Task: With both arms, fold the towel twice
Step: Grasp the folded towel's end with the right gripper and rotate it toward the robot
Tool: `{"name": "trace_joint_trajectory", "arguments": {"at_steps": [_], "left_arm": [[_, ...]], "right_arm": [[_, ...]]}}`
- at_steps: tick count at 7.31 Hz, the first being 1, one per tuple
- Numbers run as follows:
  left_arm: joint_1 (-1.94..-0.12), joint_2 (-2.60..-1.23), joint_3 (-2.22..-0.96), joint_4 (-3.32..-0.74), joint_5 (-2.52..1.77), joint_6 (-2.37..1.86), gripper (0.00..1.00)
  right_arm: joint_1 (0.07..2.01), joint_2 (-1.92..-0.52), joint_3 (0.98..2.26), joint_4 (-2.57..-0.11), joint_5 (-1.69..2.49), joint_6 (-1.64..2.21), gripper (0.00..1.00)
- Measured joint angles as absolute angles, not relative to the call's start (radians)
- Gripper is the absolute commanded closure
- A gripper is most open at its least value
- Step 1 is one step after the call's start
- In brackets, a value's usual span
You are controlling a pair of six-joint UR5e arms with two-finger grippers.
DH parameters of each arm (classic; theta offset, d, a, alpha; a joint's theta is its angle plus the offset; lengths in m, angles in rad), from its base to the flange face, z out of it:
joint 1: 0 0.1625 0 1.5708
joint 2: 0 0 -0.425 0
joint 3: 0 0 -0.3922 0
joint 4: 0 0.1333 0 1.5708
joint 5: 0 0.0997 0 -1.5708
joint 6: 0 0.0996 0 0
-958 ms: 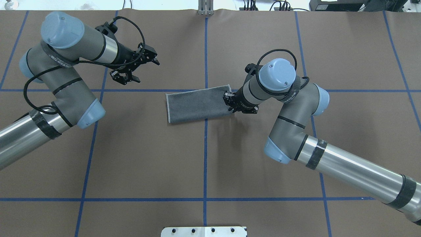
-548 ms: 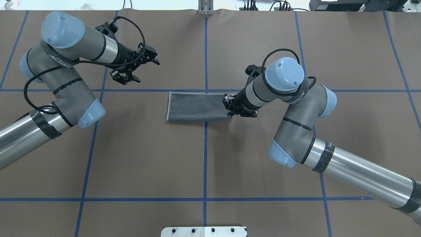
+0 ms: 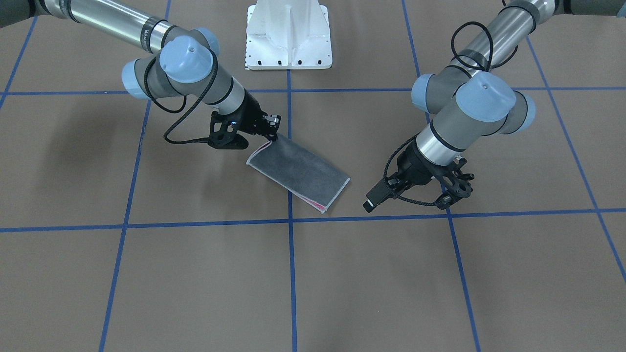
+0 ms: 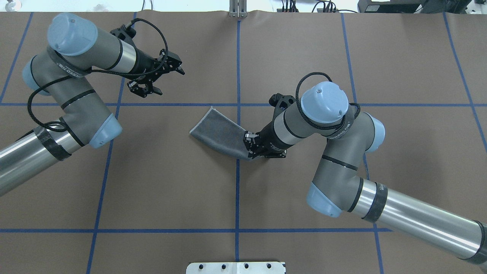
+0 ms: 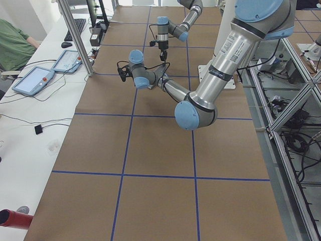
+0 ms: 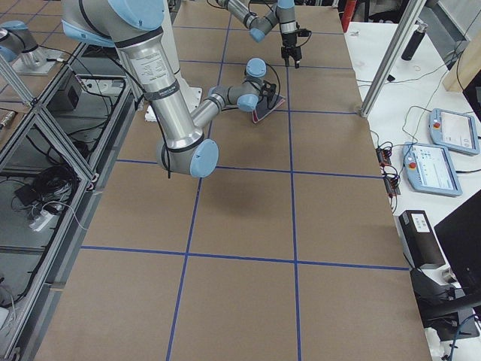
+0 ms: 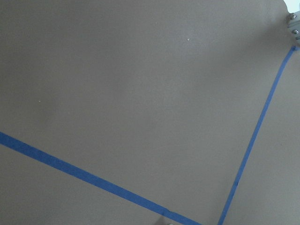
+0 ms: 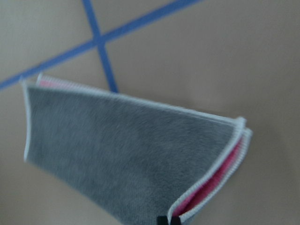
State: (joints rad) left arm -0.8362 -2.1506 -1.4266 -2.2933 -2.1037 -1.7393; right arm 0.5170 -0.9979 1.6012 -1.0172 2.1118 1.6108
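The towel [image 4: 218, 132] is folded in half, dark grey face up, and lies slantwise near the table's centre. It also shows in the front view [image 3: 299, 173]. My right gripper [image 4: 250, 147] is shut on the towel's near right corner and holds that end slightly raised, while the far left end rests on the table. The right wrist view shows the grey face [image 8: 122, 150] with the pink inner face [image 8: 220, 180] between the layers. My left gripper [image 4: 156, 78] is open and empty, off to the far left of the towel. It also shows in the front view [image 3: 452, 188].
Brown paper with blue tape lines [image 4: 237, 190] covers the table. The white bolted pedestal [image 3: 288, 39] stands at the robot's side. The left wrist view shows only paper and tape [image 7: 260, 126]. Tablets and cables lie on a side bench [image 5: 35, 80].
My right gripper has moved toward the robot and to the left with the towel's corner. The towel has swung from lying along the tape line to a diagonal. The left arm has not moved.
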Motion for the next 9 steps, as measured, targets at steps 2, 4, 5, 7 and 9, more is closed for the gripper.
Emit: {"name": "trace_joint_trajectory", "arguments": {"at_steps": [2, 4, 5, 7, 9], "left_arm": [[-0.837, -2.150, -1.427, -2.295, -2.103, -1.737, 0.00], [-0.838, -2.149, -1.427, -2.296, -2.103, -1.737, 0.00], [-0.839, -2.148, -1.427, -2.297, -2.103, -1.737, 0.00], [-0.840, -2.144, -1.427, -2.297, -2.103, -1.735, 0.00], [-0.840, -2.142, -1.423, -2.297, -2.102, -1.720, 0.00]], "right_arm": [[0.438, -0.965, 1.605, -1.011, 2.106, 1.610, 1.00], [0.401, -0.903, 1.564, -1.008, 2.100, 1.607, 0.79], [0.396, -0.879, 1.545, -1.008, 2.099, 1.608, 0.54], [0.395, -0.860, 1.533, -1.007, 2.100, 1.635, 0.02], [0.395, -0.847, 1.537, -1.005, 2.100, 1.698, 0.01]]}}
